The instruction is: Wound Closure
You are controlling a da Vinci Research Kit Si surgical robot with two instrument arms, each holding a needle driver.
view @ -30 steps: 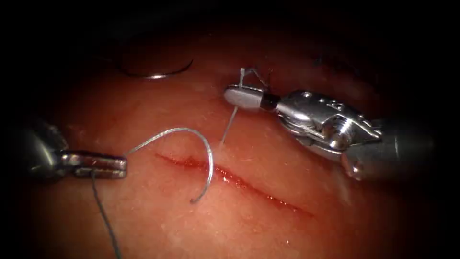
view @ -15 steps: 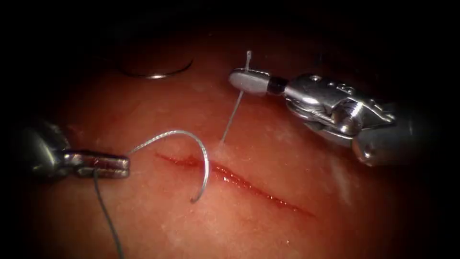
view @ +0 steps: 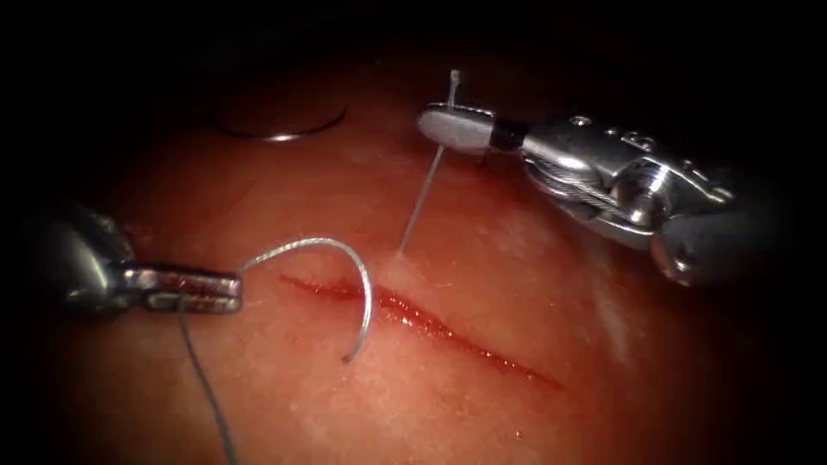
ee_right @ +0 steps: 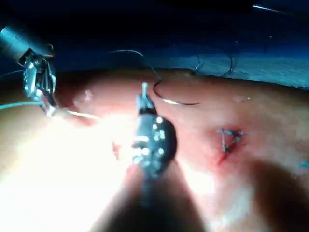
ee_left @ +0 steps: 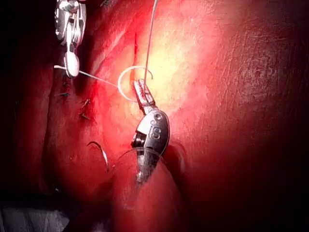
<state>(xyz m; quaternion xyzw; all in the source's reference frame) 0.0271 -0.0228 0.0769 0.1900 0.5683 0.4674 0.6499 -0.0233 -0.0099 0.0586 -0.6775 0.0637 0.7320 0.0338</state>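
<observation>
Endoscope view: the suture thread is held by the closed left tool, left of the cut, its curve arching over the cut and running down to the near tissue. A pale thread, rising taut from the tissue just beyond the cut, is clamped by the right tool. A darker thread strand is seen trailing from the left tool toward the near edge.

Curved thread arched over cut

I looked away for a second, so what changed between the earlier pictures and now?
The right arm's silver needle driver moved up and right, shut on the pale thread. The left arm's driver shifted slightly right, still gripping the suture thread. The cut is unchanged.
</observation>
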